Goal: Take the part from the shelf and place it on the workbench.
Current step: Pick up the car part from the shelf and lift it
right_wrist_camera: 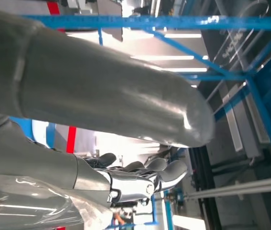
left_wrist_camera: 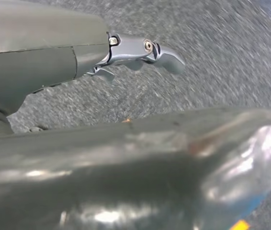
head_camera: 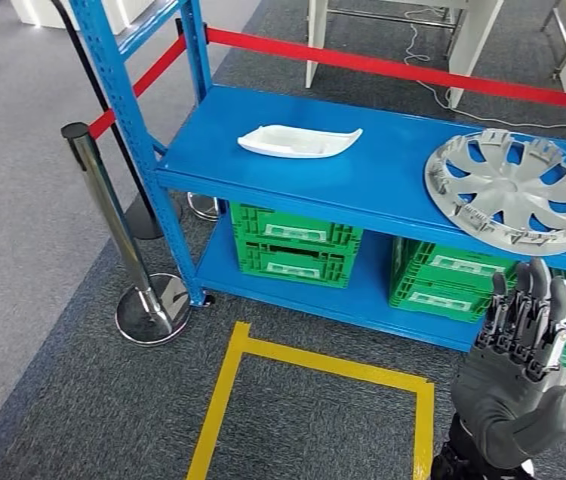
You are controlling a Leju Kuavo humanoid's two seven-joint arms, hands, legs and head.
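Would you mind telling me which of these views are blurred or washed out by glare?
Head view: sharp and evenly lit, the hubcap and white part crisp. Left wrist view: the carpet is streaked with motion blur, with glare on the left hand. Right wrist view: bright lights blow out the background behind the right hand.

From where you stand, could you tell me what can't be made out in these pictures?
- Green crates: head view, tops hidden under the blue shelf.
- Right hand: head view, wrist cut off at the bottom edge; nothing in it.
- Left hand: left wrist view, blurred, its thumb covers most of the carpet.
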